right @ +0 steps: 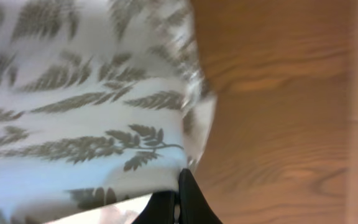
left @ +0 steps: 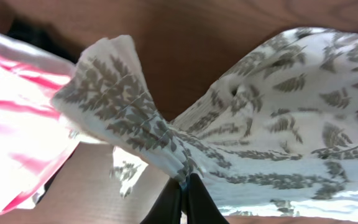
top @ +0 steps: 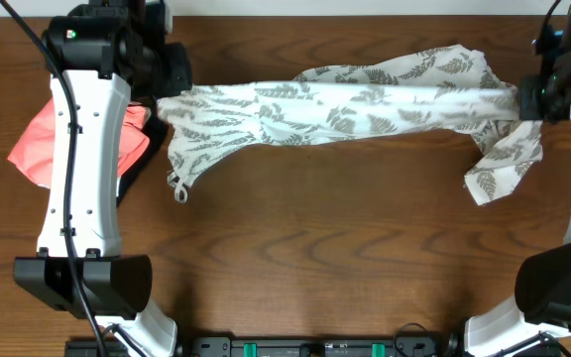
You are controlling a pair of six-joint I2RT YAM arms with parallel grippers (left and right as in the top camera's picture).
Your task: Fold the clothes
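**A:** Where is the dress (top: 345, 99)?

**B:** It runs across the upper part of the overhead frame, from the left end effector (top: 160, 103) at upper left to the right end effector (top: 520, 99) at upper right. It is white with grey-green fern leaves, gathered into a long, wrinkled band between the two.

**A:** Is it lifted off the bench (top: 315, 238) or lying on it?

**B:** I cannot tell whether the middle touches the brown wood. A flap droops at each end. The one at the left ends in a thin strap (top: 179, 188) that forms a small loop. The one at the right spreads out below the right end effector.

**A:** What does the left end effector have hold of?

**B:** In the left wrist view its dark fingers (left: 199, 208) are pressed together at the bottom centre. A gathered fold of the dress is pinched between the tips, so it is closed on the cloth.

**A:** And the right end effector?

**B:** It is the same. In the right wrist view the fingers (right: 194, 208) are clamped tight on an edge of the dress. The leafy fabric fills the left of that frame and bare bench fills the right.

**A:** Is anything else on the bench?

**B:** A coral-pink garment (top: 38, 144) lies at the left edge of the overhead frame, partly under the left arm. A black garment (top: 135, 169) shows just beside it, below the left end of the dress. The pink cloth also fills the left side of the left wrist view.
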